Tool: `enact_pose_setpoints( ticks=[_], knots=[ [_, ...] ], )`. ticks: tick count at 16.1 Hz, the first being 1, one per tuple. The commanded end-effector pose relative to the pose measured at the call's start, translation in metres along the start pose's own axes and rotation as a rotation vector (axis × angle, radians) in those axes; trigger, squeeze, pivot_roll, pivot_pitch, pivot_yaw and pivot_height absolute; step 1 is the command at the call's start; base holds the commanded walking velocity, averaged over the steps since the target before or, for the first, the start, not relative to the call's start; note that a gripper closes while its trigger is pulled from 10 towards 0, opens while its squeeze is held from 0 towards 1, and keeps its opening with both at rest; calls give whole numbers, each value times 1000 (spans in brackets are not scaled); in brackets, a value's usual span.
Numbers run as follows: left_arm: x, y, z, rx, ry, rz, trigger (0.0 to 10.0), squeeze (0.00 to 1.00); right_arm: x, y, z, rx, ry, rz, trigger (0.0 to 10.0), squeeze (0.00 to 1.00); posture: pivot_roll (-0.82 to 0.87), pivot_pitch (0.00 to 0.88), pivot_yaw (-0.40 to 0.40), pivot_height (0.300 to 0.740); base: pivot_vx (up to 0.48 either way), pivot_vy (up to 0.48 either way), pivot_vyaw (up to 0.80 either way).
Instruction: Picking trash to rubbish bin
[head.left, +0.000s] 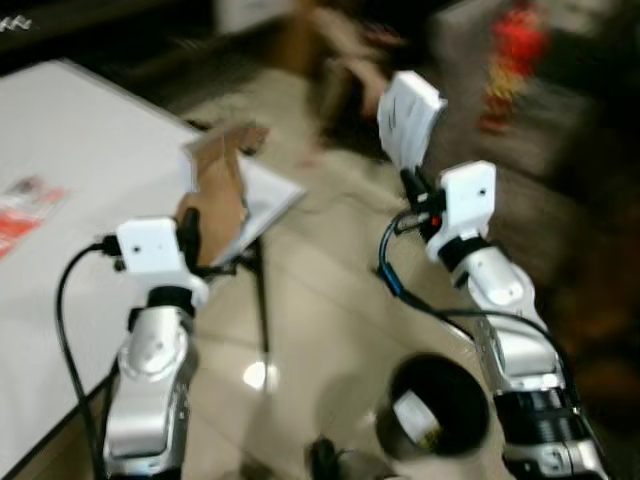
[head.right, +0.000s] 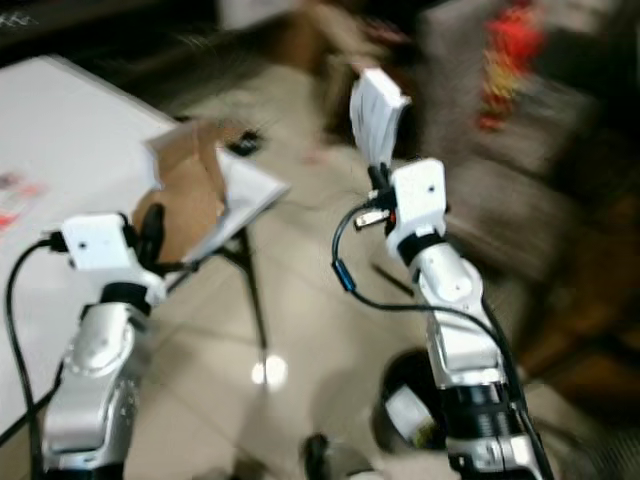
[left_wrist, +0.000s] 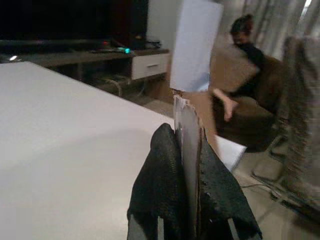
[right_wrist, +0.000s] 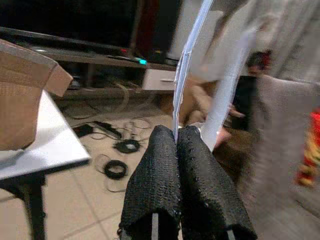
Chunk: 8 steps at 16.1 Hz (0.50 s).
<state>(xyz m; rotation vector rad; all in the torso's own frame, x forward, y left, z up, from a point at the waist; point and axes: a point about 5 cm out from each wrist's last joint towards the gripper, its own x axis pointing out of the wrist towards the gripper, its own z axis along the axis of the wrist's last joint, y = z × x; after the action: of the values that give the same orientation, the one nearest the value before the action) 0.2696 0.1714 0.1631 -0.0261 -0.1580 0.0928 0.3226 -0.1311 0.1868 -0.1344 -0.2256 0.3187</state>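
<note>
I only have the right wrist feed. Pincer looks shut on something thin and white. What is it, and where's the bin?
Observer: The right pincer holds a folded white paper upright, above the floor.
Operator: Bin?
Observer: The black rubbish bin stands on the floor beside the right forearm, nearer the robot than the pincer; something white already lies inside.
Operator: Left arm?
Observer: The left pincer is shut on a brown cardboard piece, over the white table's corner.
</note>
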Motion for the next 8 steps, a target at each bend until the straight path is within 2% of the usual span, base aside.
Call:
enact_pose_setpoints(
  ticks=[1,8],
  knots=[
    [0,-1,-3,-20,21,1,10000,0,0,-2,1,-3,0,-4,10000,0,-85,99,-43,740,0,0,-781],
    [0,0,-5,-24,27,-5,10000,0,0,-2,1,-13,1,-5,10000,0,-84,103,-44,740,0,0,-781]
  ],
)
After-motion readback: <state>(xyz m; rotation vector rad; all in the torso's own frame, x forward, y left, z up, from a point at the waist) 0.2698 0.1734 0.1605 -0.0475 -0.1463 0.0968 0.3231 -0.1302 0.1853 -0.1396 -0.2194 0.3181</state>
